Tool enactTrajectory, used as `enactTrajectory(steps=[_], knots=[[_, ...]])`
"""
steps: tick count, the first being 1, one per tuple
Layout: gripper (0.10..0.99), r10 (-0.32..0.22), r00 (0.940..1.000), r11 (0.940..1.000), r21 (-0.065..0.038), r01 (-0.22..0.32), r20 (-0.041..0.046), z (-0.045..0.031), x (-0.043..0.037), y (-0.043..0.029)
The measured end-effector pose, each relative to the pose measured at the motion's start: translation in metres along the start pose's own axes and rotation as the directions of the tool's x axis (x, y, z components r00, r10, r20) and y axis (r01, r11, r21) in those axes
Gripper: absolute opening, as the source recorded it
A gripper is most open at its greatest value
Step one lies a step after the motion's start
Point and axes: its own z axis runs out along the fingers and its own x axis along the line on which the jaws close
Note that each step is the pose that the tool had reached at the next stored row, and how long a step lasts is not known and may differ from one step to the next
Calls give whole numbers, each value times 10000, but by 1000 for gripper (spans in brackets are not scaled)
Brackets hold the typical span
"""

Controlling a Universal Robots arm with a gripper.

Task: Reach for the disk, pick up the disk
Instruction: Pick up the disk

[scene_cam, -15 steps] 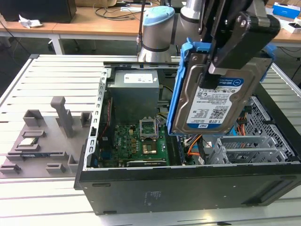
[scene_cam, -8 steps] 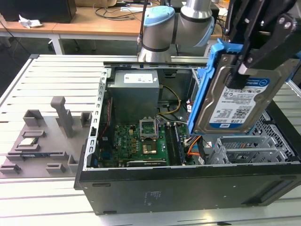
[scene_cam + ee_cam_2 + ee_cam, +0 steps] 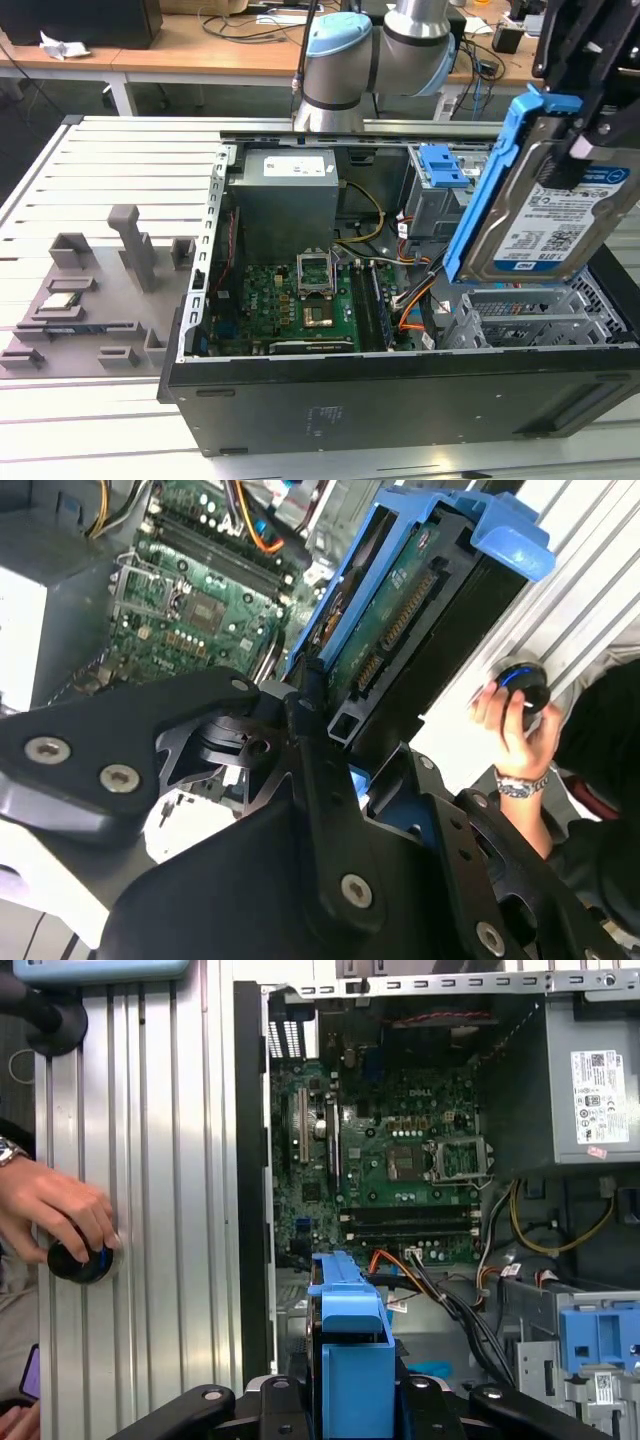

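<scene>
The disk (image 3: 545, 215), a silver hard drive with a blue-and-white label and blue rails, hangs tilted on edge above the open computer case at the exterior view's right. My gripper (image 3: 590, 140) comes down from the top corner and is shut on its upper end. In the second wrist view the disk (image 3: 400, 620) shows its circuit-board side and connector, clamped between the black fingers (image 3: 305, 730). In the first wrist view the disk's blue rail (image 3: 350, 1340) stands edge-on just ahead of the gripper (image 3: 350, 1410), over the case's drive bay.
The open case (image 3: 400, 400) holds a green motherboard (image 3: 290, 300), a grey power supply (image 3: 285, 195) and a drive cage with a blue latch (image 3: 443, 165). Grey fixtures (image 3: 130, 245) and a small chip (image 3: 62, 300) lie to the exterior view's left. A person's hand (image 3: 55, 1210) rests on a black knob.
</scene>
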Motion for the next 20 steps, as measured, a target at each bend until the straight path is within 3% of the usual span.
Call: enactTrajectory(steps=[6, 10, 12, 16, 18, 20], knots=[[365, 0, 10000, 10000, -6, 0, 0, -22, -14, -335], [365, 0, 10000, 10000, -7, 0, -1, -29, -19, -448], [365, 0, 10000, 10000, -7, 0, 0, -34, -23, -539], [365, 0, 10000, 10000, -8, 0, 0, -27, -27, -620], [365, 0, 10000, 10000, -8, 0, -3, 55, -30, -651], [365, 0, 10000, 10000, -9, 0, -2, 91, -32, -653]])
